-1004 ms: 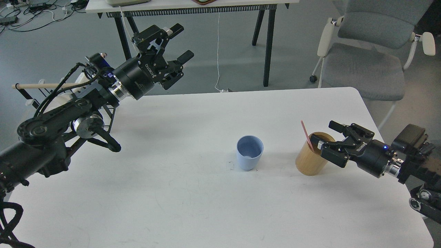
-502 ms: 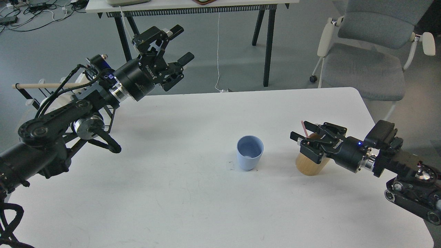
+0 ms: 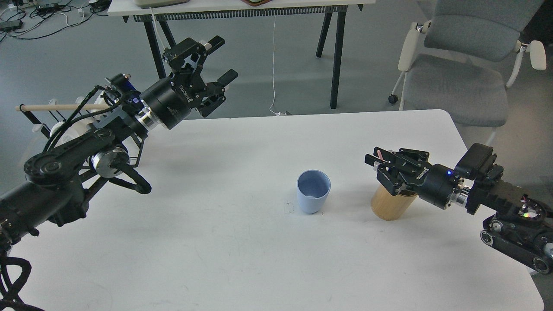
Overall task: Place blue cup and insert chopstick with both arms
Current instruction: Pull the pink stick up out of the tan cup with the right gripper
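The blue cup (image 3: 313,192) stands upright and empty at the middle of the white table (image 3: 233,250). The pink chopstick (image 3: 379,152) stands in the tan wooden cylinder (image 3: 390,204) right of the cup; only its top end shows. My right gripper (image 3: 378,159) hovers over the cylinder's mouth with its fingers nearly closed around the chopstick's tip. My left gripper (image 3: 221,59) is open and empty, raised high above the table's far left edge, well away from the cup.
A black wire rack (image 3: 129,142) with a long pale wooden dowel (image 3: 56,106) stands behind my left arm at the table's left edge. A grey chair (image 3: 458,69) is beyond the far right corner. A second table (image 3: 242,8) stands at the back.
My right gripper has moved left, from beside the wooden cylinder to over its mouth and around the chopstick's tip. My left gripper has drifted slightly left. The cup has not moved.
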